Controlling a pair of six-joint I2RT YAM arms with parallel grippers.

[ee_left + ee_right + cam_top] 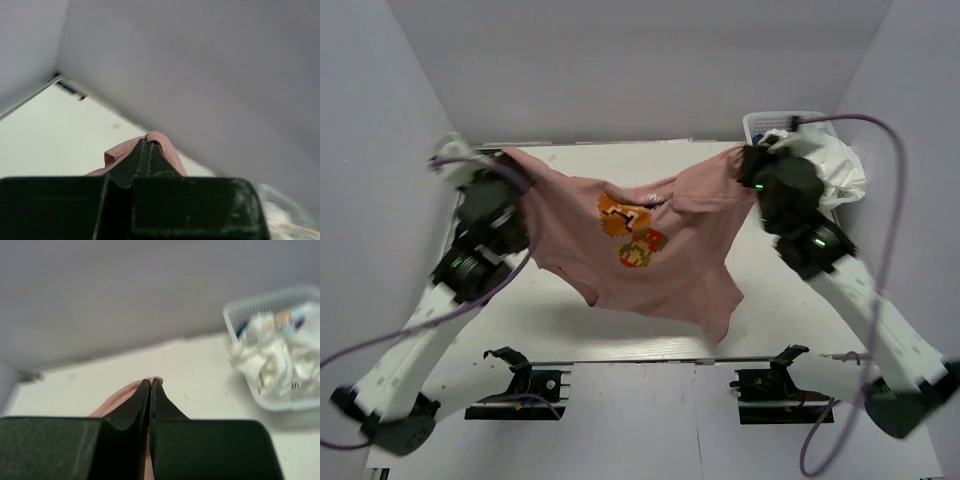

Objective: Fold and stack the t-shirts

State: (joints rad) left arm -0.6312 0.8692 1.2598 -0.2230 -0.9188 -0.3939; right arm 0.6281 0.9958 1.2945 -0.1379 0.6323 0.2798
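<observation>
Top external view: dusty pink soft cloth t-shirt [650, 250] slung above the white counter [770, 300] from ten to two o'clock, print up, hem sagging toward six. Light, limp, prone to bunching; best held at shoulder seams or hem corners. Wrist views alone: left fingers [141, 159] and right fingers [140, 400] clamped shut on pink edges. At two o'clock, crumpled white t-shirt [835, 170] in white plastic basket [765, 122].

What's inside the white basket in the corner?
A crumpled white t-shirt with a small coloured print is piled up in the basket. Something dark blue shows beside it, and the bottom of the basket is covered by the cloth.
</observation>
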